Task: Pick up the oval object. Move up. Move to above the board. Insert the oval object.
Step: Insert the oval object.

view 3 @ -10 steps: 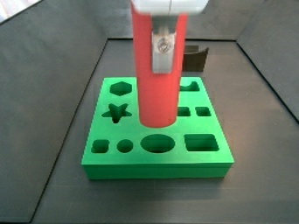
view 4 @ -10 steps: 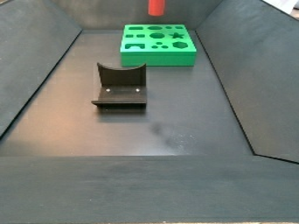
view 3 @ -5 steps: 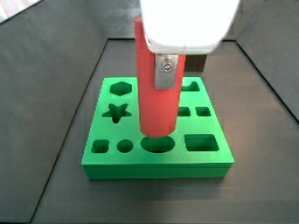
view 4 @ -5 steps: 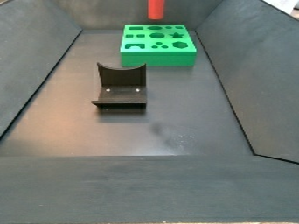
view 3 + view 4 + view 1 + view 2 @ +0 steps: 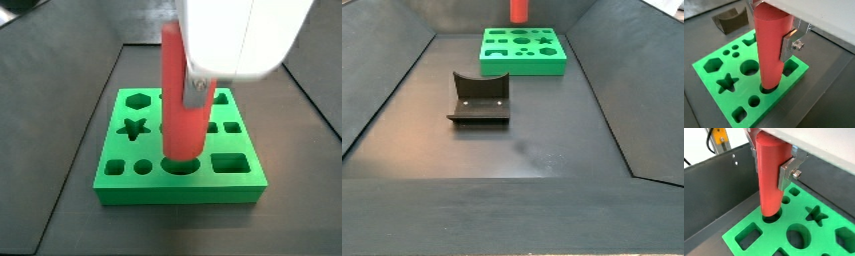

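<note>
Dark grey walls enclose the floor (image 5: 502, 140) of the bin we work in, and the fixture (image 5: 478, 98) stands on it, well apart from the action. At the far end lies the board (image 5: 147, 178), bright green with its dark cut-outs. Above it we see the oval object (image 5: 771, 50), upright, with its lower end still above the oval hole (image 5: 771, 218) in both wrist views. The gripper (image 5: 774, 170) is closed around the upper part of the rod; one silver finger (image 5: 789, 46) presses on its side. We judge that the insertion has not started yet. If the rod is a little tilted or turned against the hole, it may jam on the rim, and pushing down could make it slip between the pads or shift the board.
</note>
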Motion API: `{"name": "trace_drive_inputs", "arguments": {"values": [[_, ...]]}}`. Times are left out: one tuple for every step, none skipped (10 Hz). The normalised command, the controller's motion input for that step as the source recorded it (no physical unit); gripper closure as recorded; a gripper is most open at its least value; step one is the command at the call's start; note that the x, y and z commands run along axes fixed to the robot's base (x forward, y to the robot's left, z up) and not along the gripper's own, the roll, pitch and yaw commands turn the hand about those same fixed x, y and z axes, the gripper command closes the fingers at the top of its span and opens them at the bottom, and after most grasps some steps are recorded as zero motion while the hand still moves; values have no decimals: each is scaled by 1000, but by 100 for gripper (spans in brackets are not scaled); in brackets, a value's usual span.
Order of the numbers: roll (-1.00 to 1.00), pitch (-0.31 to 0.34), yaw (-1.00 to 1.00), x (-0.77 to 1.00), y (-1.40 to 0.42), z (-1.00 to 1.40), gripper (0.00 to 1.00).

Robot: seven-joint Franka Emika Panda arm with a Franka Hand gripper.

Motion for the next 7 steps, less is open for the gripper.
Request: {"name": "trace_drive_inputs", "arguments": {"values": [[81, 0, 0, 120, 0, -220, 100], [43, 4, 0, 43, 0, -14, 100], [107, 0, 0, 0, 86, -194, 100], [111, 4, -17, -49, 46, -140, 100], [46, 0, -46, -97, 14, -26, 100], [0, 0, 0, 0, 0, -23, 100], [73, 0, -37, 3, -26, -260, 100]]}}
